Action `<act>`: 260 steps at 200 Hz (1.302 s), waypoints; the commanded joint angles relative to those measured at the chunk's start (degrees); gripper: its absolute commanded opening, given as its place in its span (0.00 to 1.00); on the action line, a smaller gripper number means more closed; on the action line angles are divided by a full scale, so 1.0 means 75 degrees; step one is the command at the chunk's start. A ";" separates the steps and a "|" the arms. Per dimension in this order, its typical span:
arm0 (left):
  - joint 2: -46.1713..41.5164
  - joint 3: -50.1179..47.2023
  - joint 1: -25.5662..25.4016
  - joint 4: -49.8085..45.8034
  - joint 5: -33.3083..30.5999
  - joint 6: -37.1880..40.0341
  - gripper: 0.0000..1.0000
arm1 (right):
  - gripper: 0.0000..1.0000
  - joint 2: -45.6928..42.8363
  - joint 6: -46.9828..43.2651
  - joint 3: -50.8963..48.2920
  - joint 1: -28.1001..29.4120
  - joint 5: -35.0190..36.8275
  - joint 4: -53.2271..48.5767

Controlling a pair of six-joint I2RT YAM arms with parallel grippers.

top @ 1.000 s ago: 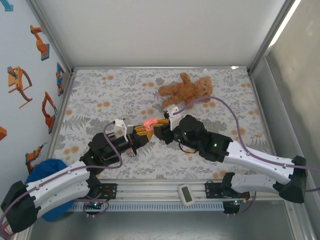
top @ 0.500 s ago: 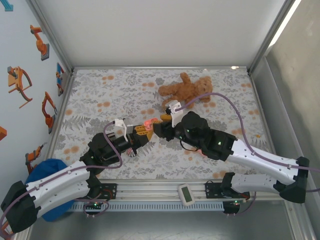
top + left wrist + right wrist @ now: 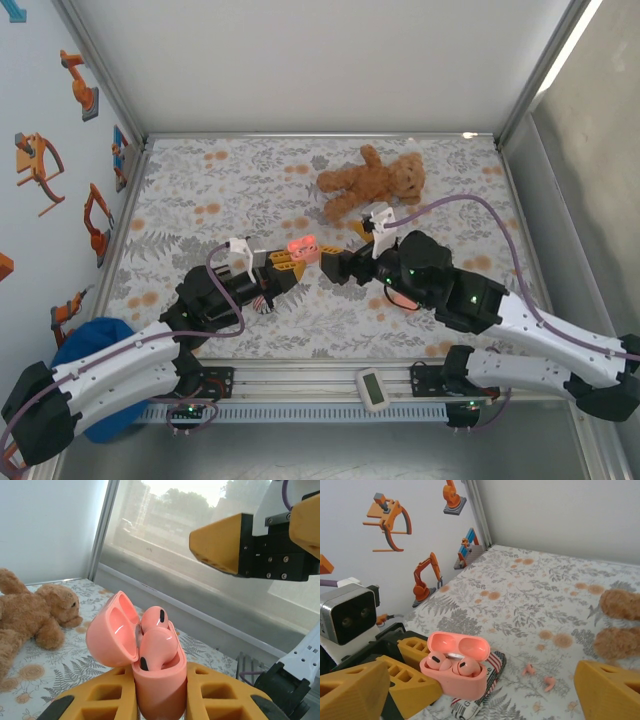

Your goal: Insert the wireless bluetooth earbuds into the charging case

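We are gripping the open charging case with our left fingers, two earbuds inside. Our right fingers are gaping wide beside it.

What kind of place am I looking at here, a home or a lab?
Probably a robotics lab test booth: left arm and right arm bolted to a rail, a metal frame with white panels, and robot stickers.
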 commanded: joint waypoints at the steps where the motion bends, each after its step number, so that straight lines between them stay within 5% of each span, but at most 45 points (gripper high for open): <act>1: 0.0043 0.0079 -0.0040 0.0522 0.0128 -0.0088 0.10 | 0.99 -0.0256 0.0172 -0.0290 -0.0066 -0.0262 0.0188; 128: 0.0325 0.0196 -0.0040 0.0936 0.0852 -0.0288 0.10 | 1.00 0.0161 0.1283 -0.0736 -0.0941 -0.2891 0.1066; 209: 0.0277 0.0186 -0.0040 0.0987 0.0983 -0.0288 0.10 | 0.99 0.0964 0.1489 -0.0516 -0.0943 -0.3481 0.1541; 260: 0.0230 0.0207 -0.0038 0.0853 0.1013 -0.0252 0.11 | 0.90 0.1291 0.1474 -0.0295 -0.0939 -0.3927 0.1881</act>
